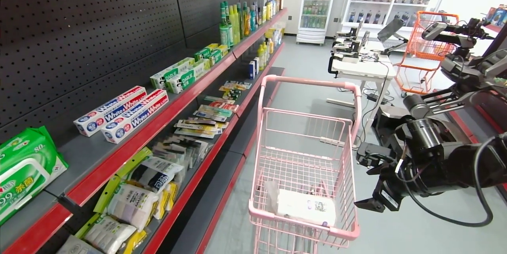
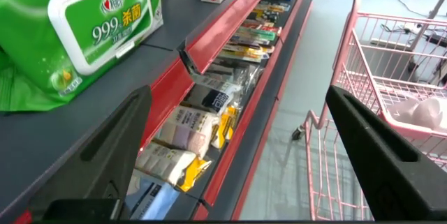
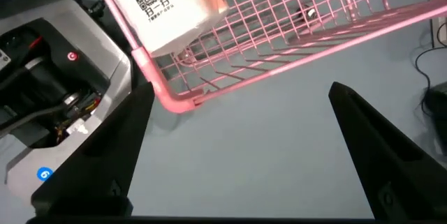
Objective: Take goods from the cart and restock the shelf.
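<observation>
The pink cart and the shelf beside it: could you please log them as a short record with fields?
Cart: pink wire cart, in the aisle beside the shelf
In cart: one white package at the near end
Top shelf: green wipes pack, toothpaste boxes
Left gripper: open, empty, near the wipes pack
Right gripper: open, empty, beside the cart

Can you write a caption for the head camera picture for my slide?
A pink cart holding one white packet stands by the red shelf, the right gripper open beside it.
</observation>
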Motion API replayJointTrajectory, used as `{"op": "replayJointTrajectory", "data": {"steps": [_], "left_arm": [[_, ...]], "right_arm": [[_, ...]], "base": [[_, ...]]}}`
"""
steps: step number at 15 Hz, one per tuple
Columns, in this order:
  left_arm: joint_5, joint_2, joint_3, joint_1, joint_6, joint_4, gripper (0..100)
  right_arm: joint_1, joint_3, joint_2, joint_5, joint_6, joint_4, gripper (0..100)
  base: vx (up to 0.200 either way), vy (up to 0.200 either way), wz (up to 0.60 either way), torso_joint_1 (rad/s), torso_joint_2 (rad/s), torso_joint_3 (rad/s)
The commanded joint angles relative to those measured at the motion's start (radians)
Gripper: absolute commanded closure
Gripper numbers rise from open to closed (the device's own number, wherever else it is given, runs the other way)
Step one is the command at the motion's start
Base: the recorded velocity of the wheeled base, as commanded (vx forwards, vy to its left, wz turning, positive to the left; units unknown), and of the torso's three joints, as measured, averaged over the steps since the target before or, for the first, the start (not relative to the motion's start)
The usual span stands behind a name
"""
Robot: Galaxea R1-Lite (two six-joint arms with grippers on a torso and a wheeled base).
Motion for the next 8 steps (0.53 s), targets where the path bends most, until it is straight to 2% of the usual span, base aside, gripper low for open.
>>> {"op": "replayJointTrajectory", "data": {"steps": [1,8], "left_arm": [[0.001,0.001,0.000,0.000,0.000,0.000,0],[0.001,0.001,0.000,0.000,0.000,0.000,0]], "right_arm": [[0.000,-0.001,-0.002,0.000,0.000,0.000,0],[-0.009,-0.004,0.000,-0.002,0.000,-0.002,0]], "base": [[0.000,0.000,0.00,-0.159,0.37,0.203],[0.000,0.000,0.00,-0.175,0.39,0.212]]}}
